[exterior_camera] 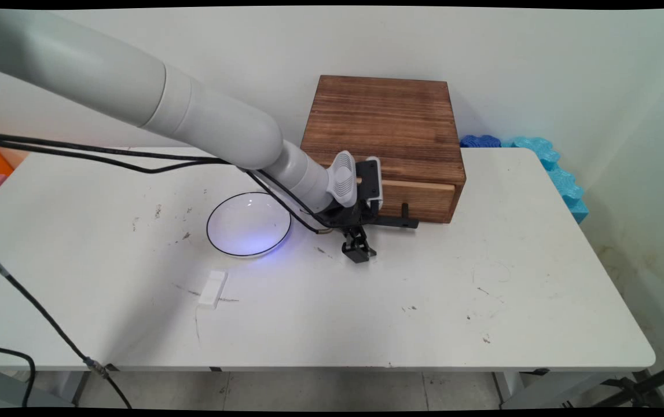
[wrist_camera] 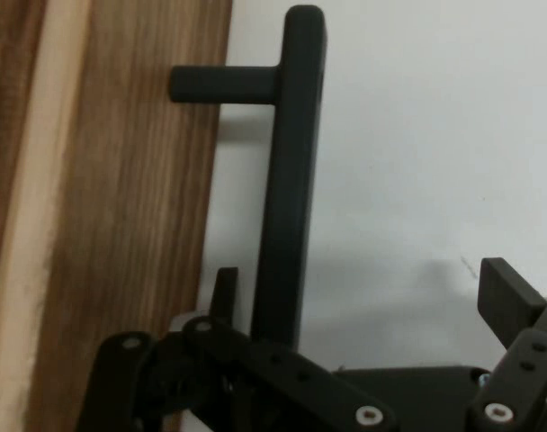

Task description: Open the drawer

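Two black fingers of the gripper (exterior_camera: pixel 358 250) stand wide apart down at the front of the wooden drawer box (exterior_camera: pixel 386 130), and the hand view shows one finger (wrist_camera: pixel 225 297) in the narrow gap between the drawer front (exterior_camera: pixel 418 198) and the black bar handle (wrist_camera: pixel 287 180), while the other finger (wrist_camera: pixel 507 297) sits well out on the far side over bare tabletop. So the handle lies between the jaws with nothing clamped on it, and no contact is visible. That handle runs along the drawer front on a short post (wrist_camera: pixel 221 84), standing just off the pale wood. From where I stand, the drawer looks flush or nearly flush with the box, though I cannot tell exactly. The box itself sits at the back of the white table (exterior_camera: pixel 540 301), against the wall. To the left of the box and a little nearer the front edge rests a shallow white bowl with a dark rim (exterior_camera: pixel 249 225), close to the arm's wrist and crossed by its hanging black cables (exterior_camera: pixel 106 153). Further forward and left of the box again, beyond the bowl, a small white block (exterior_camera: pixel 213 289) lies flat on the table. To the right of the box, at the table's back corner, blue foam pieces (exterior_camera: pixel 546 156) line the wall.
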`<state>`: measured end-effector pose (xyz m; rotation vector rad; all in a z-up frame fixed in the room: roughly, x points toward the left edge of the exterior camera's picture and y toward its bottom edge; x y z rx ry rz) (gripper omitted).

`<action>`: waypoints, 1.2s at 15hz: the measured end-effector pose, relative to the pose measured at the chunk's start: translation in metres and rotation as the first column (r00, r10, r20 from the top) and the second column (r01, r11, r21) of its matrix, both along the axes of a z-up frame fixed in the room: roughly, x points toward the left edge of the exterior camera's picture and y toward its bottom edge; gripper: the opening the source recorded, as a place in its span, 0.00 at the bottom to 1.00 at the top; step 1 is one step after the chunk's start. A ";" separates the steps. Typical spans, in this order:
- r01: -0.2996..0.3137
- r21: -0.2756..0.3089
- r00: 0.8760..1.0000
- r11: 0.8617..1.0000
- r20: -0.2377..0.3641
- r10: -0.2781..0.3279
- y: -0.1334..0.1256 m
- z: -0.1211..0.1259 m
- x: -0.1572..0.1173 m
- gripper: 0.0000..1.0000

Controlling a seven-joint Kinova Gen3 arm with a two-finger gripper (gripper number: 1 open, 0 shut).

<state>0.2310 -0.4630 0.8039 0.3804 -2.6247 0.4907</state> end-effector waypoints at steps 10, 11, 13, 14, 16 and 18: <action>0.029 0.052 0.999 0.998 -0.015 -0.028 0.032 -0.003 -0.008 1.00; 0.034 0.056 0.999 0.998 -0.016 -0.033 0.037 -0.003 -0.007 1.00; 0.048 0.066 0.999 0.997 -0.017 -0.047 0.049 -0.003 -0.007 1.00; 0.054 0.070 0.998 0.996 -0.018 -0.053 0.055 -0.003 -0.007 1.00; 0.064 0.076 0.998 0.995 -0.018 -0.063 0.065 -0.003 -0.007 1.00; 0.078 0.085 0.997 0.993 -0.021 -0.077 0.078 -0.004 -0.008 1.00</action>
